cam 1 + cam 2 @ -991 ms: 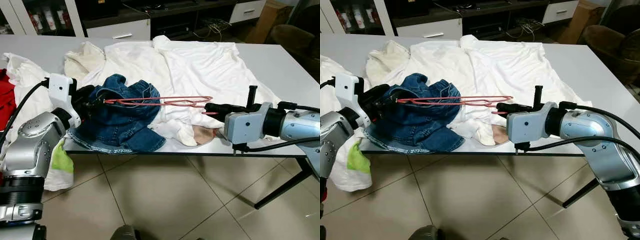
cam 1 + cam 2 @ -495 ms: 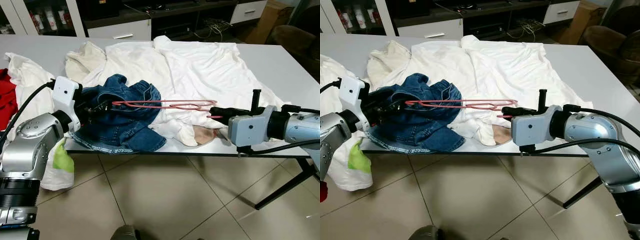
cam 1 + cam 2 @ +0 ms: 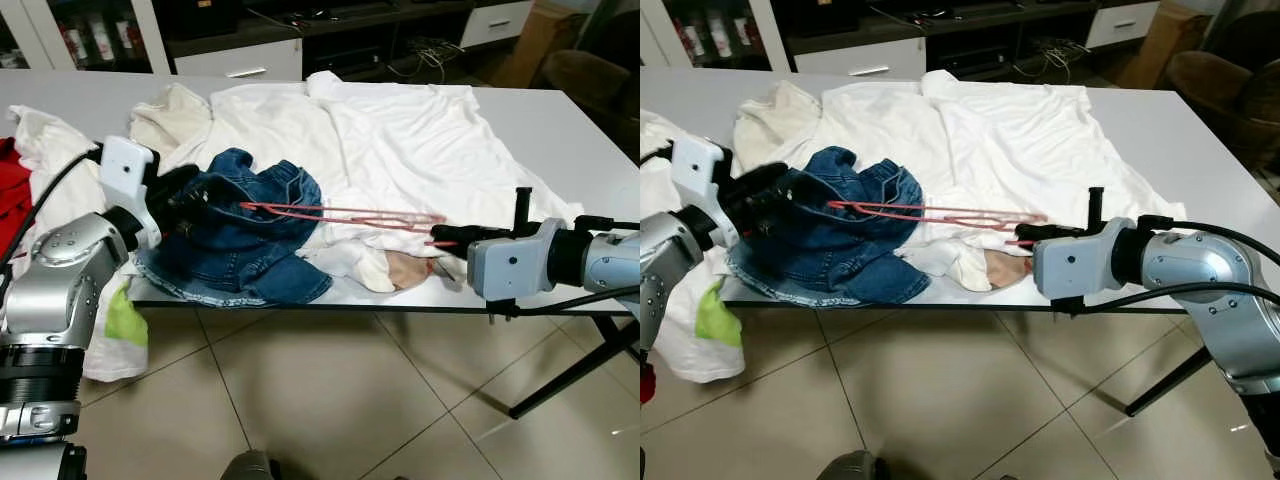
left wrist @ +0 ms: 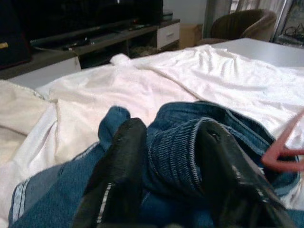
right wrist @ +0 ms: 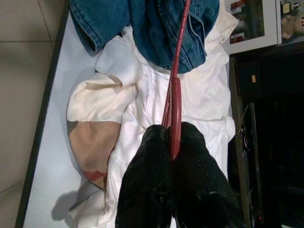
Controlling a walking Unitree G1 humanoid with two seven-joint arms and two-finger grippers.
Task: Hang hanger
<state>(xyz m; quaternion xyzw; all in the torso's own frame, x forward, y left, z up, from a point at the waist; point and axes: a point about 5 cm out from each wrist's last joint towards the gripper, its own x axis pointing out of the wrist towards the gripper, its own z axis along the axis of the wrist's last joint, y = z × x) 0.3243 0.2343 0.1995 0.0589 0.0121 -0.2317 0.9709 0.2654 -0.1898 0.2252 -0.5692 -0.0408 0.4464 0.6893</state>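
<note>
- The tiled floor (image 3: 330, 400) lies nearest, under the front edge of the tabletop (image 3: 580, 130), which carries the heap of laundry.
- The right gripper (image 3: 447, 237) reaches in from the robot's right, just above that edge; its two black fingers (image 5: 147, 180) are pressed together on one end of the red hanger (image 3: 340, 212). Pinching the end leaves the rest of the wire free to be worked into a garment, I judge.
- The hanger stretches nearly level from that grip toward the robot's left, held above a crumpled white-and-tan cloth (image 3: 385, 268); its far end sits at or in the folds of the blue denim garment (image 3: 240, 240). Whether the tip is truly inside the denim cannot be told.
- The left gripper (image 3: 188, 205) is clamped on a bunched fold of the denim, a thick ribbed seam caught between its fingers (image 4: 118, 166). Holding it lifted likely keeps an opening up for the hanger to enter.
- The denim otherwise rests on the tabletop near the front edge, a hem touching the rim.
- A white garment with a green patch (image 3: 122, 320) hangs over the edge by the left arm.
- Behind lies a large white garment (image 3: 390, 130), spread wide across the tabletop, with cream cloth (image 3: 170, 115) beside it.
- Farthest back stand dark cabinets (image 3: 260, 30).
</note>
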